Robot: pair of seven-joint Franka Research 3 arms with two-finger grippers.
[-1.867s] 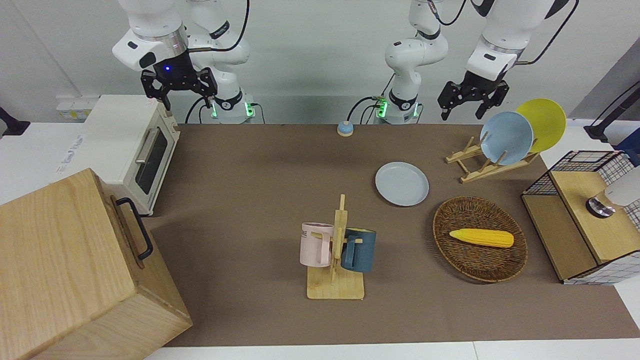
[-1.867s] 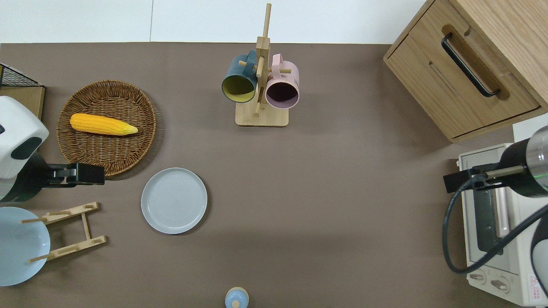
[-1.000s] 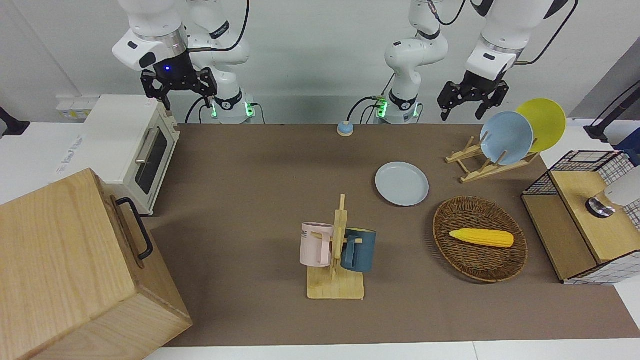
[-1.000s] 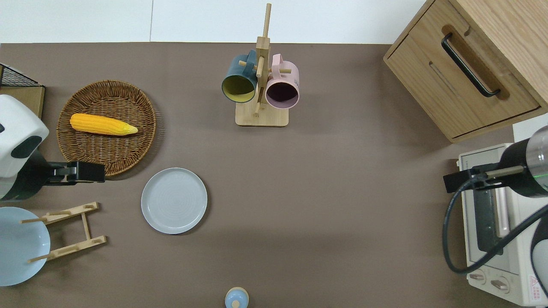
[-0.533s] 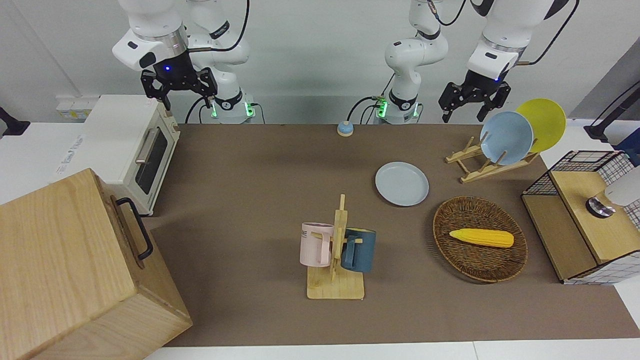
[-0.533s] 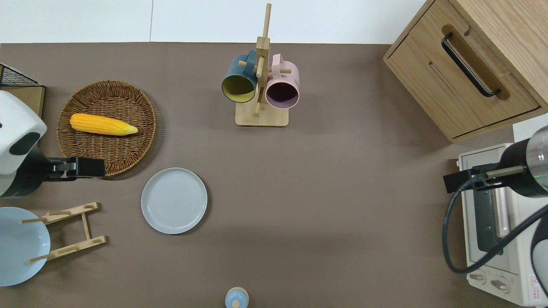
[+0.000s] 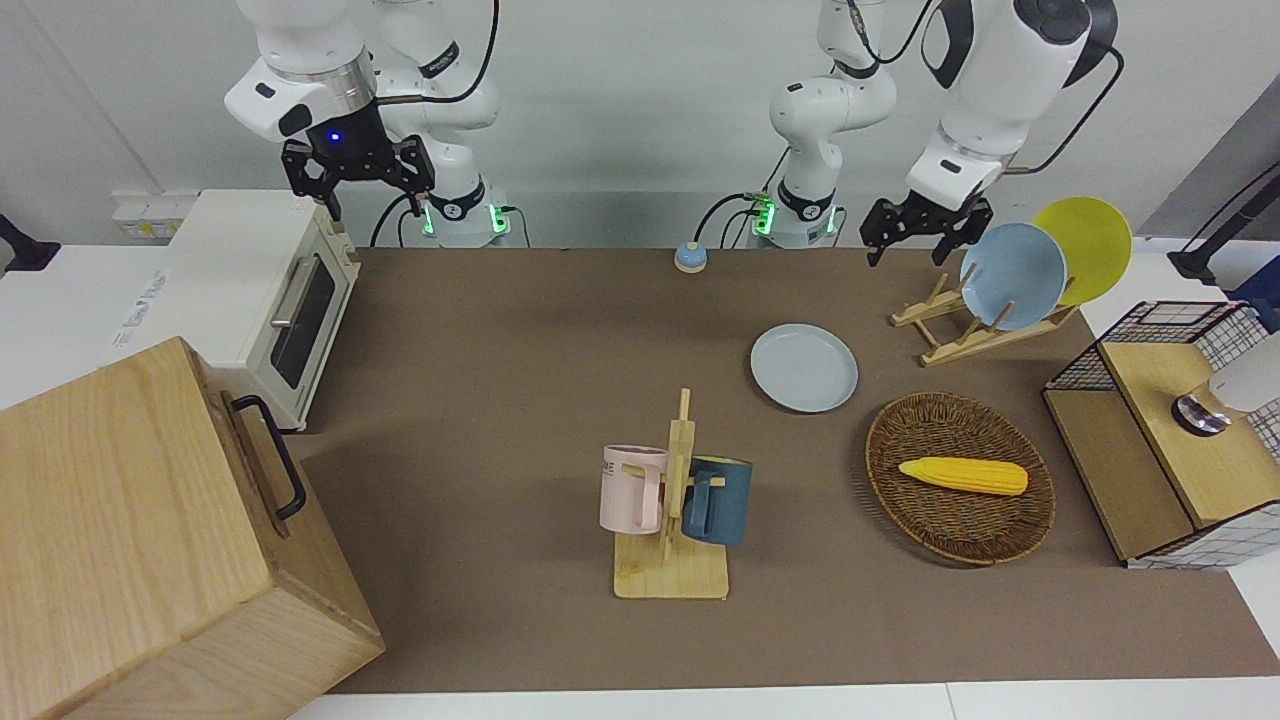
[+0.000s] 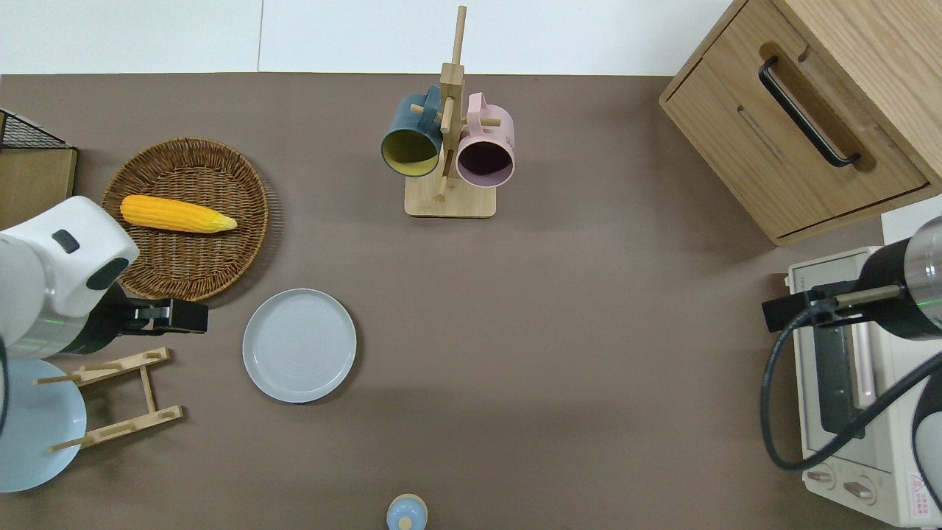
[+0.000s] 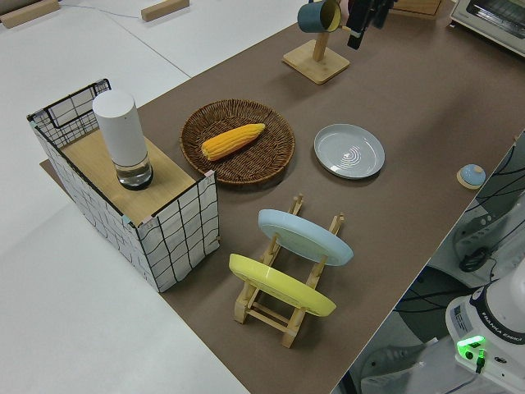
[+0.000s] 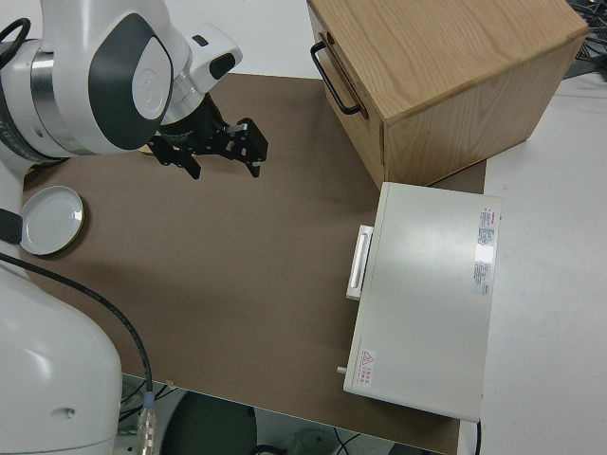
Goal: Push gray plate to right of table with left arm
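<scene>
Left gripper (image 7: 908, 243), upper right of the front view: fingers apart, holding nothing, touching nothing. Gray plate (image 7: 804, 367) lies flat on the table (image 7: 500, 330), right of centre, beside the wicker basket (image 7: 960, 520). Right arm parked; its fingers (image 7: 323, 197) apart.

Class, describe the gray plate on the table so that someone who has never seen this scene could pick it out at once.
Start at the round wicker basket holding the corn cob, toward the left arm's end of the brown table. The gray plate lies flat on the tabletop beside it, slightly nearer to the robots. Unlike the sky-blue plate and yellow plate, which stand tilted in a wooden rack, it is pale gray and lies flat.
</scene>
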